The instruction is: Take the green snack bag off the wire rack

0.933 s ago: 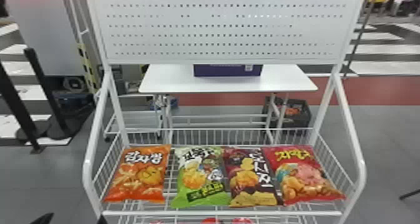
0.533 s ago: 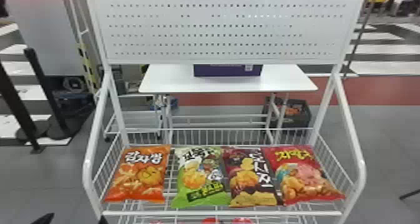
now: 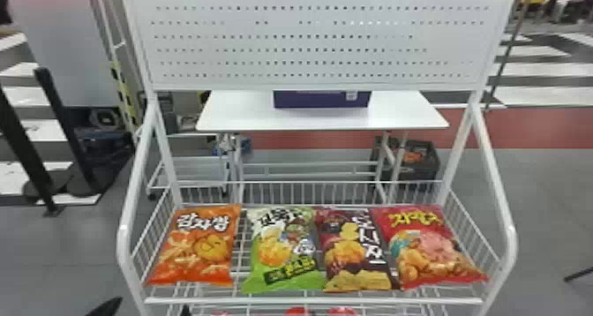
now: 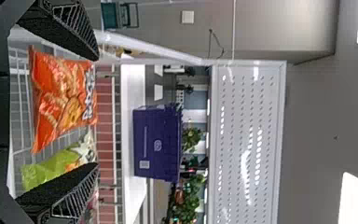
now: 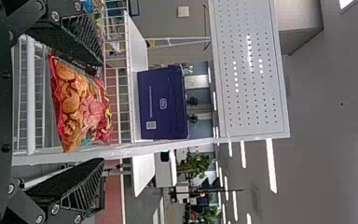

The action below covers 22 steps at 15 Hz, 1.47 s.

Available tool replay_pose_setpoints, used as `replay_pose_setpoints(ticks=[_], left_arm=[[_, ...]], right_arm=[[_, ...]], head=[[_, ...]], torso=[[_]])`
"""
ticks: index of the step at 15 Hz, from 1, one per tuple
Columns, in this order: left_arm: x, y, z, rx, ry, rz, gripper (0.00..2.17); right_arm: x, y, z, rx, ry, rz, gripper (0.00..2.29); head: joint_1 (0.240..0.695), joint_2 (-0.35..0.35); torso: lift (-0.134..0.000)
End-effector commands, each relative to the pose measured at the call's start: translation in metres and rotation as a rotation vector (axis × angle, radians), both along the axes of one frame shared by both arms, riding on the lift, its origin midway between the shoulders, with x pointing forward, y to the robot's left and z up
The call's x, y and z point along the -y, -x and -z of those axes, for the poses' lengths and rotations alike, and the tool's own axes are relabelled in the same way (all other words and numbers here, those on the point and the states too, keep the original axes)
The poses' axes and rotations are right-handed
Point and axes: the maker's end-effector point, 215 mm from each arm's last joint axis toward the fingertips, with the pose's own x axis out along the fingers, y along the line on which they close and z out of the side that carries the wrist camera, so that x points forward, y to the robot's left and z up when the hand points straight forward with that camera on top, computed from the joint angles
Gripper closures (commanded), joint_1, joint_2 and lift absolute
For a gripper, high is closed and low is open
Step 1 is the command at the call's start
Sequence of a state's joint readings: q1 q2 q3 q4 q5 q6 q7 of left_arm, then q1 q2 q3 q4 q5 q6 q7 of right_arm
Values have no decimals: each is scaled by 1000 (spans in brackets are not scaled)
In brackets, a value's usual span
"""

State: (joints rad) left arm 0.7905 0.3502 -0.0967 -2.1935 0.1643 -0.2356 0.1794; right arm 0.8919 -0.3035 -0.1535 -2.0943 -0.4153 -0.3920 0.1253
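1. We seem to be indoors, in a lab or workshop hall; we cannot tell which.
2. We see a shop-style wire rack [image 3: 313, 301] with a perforated panel [image 3: 309, 42], laid out with snack bags [image 3: 196, 251].
3. Behind it we find a white table [image 3: 247, 116], a dark crate [image 3: 430, 171] and a yellow-and-black marked post [image 3: 120, 86].
4. We note grey floor [image 3: 542, 196] with a red band [image 3: 551, 127], green plants [image 5: 196, 164] and bright ceiling lights [image 5: 271, 170].
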Motion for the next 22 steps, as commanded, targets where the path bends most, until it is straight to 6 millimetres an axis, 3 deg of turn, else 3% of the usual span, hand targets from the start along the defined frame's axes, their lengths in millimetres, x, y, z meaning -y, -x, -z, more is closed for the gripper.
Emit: replay_pose_setpoints(ticks=[1, 4, 8, 9, 15, 22], left_arm=[[41, -22, 24, -59, -6, 65, 80], [91, -46, 51, -142, -41, 138, 80], [129, -81, 68, -159, -41, 172, 80], [134, -92, 80, -191, -48, 170, 80], [173, -138, 94, -216, -20, 192, 87], [181, -175, 109, -234, -52, 179, 87]], right_arm=[[-4, -1, 2, -2, -2, -5, 167], [-2, -1, 4, -6, -1, -1, 167], [-7, -1, 10, -13, -8, -6, 167], [-9, -2, 10, -12, -9, -10, 167], [-13, -2, 13, -15, -8, -16, 167], [-12, -2, 12, -11, 1, -19, 167]], head=[[499, 0], [499, 0], [499, 0], [499, 0], [499, 0], [499, 0]], torso=[[0], [0], [0], [0], [0], [0]])
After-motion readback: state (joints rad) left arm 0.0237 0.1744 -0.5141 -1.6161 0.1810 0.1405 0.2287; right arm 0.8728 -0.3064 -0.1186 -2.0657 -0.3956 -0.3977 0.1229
